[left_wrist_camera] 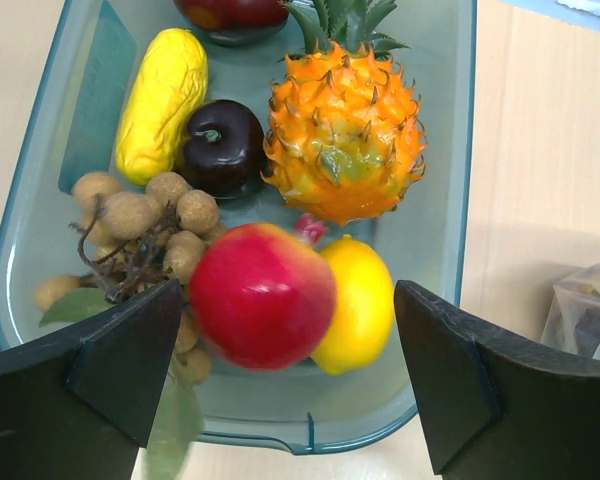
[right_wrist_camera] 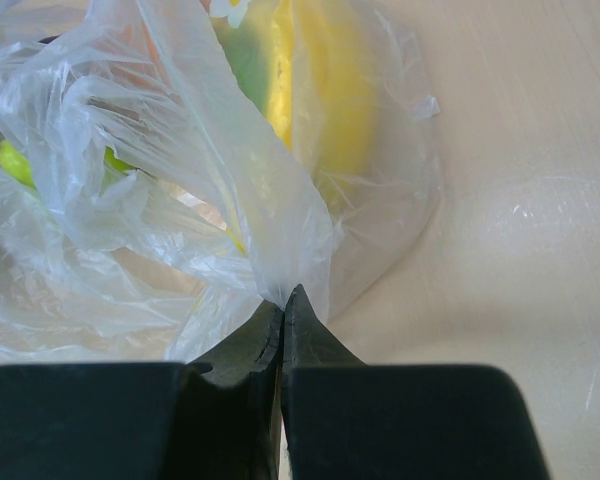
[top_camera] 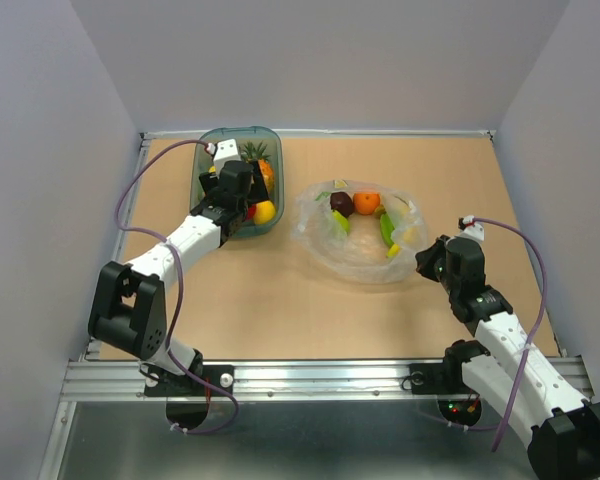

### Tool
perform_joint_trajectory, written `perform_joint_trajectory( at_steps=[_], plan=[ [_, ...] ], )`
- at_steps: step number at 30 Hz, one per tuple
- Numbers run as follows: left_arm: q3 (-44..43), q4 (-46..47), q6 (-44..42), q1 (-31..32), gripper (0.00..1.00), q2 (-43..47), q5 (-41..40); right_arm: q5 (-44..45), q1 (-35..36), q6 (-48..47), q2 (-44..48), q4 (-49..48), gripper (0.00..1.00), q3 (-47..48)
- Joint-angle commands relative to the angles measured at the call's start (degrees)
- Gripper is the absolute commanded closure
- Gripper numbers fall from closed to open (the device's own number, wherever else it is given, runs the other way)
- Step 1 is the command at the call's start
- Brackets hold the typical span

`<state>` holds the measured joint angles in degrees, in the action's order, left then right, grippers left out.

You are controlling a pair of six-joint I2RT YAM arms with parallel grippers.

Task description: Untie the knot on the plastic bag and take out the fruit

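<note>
The clear plastic bag (top_camera: pixel 365 262) lies spread with its mouth open; no tied knot shows. In it are a round orange (top_camera: pixel 366 203), a dark fruit (top_camera: pixel 341 204), green pieces (top_camera: pixel 386 230) and a yellow banana (right_wrist_camera: pixel 325 90). My right gripper (top_camera: pixel 426 262) is shut on the bag's thin edge (right_wrist_camera: pixel 280 250), fingertips pinched together (right_wrist_camera: pixel 283 297). My left gripper (top_camera: pixel 242 196) is open above the green-tinted tray (top_camera: pixel 208 140). A red apple (left_wrist_camera: pixel 262 295) shows between its fingers (left_wrist_camera: pixel 288 300), not touched by them, beside the brownish ball cluster (left_wrist_camera: pixel 145 225).
The tray (left_wrist_camera: pixel 467 150) also holds an orange pineapple (left_wrist_camera: pixel 345 135), a lemon (left_wrist_camera: pixel 358 305), a dark plum (left_wrist_camera: pixel 223 145) and a bumpy yellow piece (left_wrist_camera: pixel 165 100). Grey walls enclose the tan table on three sides.
</note>
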<state>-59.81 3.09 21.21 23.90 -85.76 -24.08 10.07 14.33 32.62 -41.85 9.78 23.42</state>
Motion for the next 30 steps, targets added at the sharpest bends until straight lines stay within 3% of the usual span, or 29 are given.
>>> perform_joint_trajectory(
  at_steps=[1, 9, 22, 27, 30],
  plan=[
    [0.4, -0.1, 0.1, -0.3, 0.01, 3.4, -1.8, 0.5, 0.5, 0.1, 0.8, -2.3, 1.00, -1.2],
    [-0.5, -0.4, -1.8, 3.2, 0.01, 6.2, -3.4, 0.4, 0.5, 0.0, 0.8, -2.4, 1.00, -1.1],
    [-10.8, -0.3, -9.8, 30.4, 0.02, 5.1, -15.7, 0.4, 0.5, -0.1, 0.7, -2.4, 1.00, -1.0],
    [-15.3, 1.3, -11.1, 38.0, 0.13, -1.1, -16.7, 0.4, 0.5, 0.0, 0.6, -2.4, 0.99, -1.0],
    [-19.1, 1.4, -11.6, 39.4, 0.18, -5.2, -16.4, 0.4, 0.6, -0.1, 0.7, -2.4, 1.00, -1.0]
  ],
)
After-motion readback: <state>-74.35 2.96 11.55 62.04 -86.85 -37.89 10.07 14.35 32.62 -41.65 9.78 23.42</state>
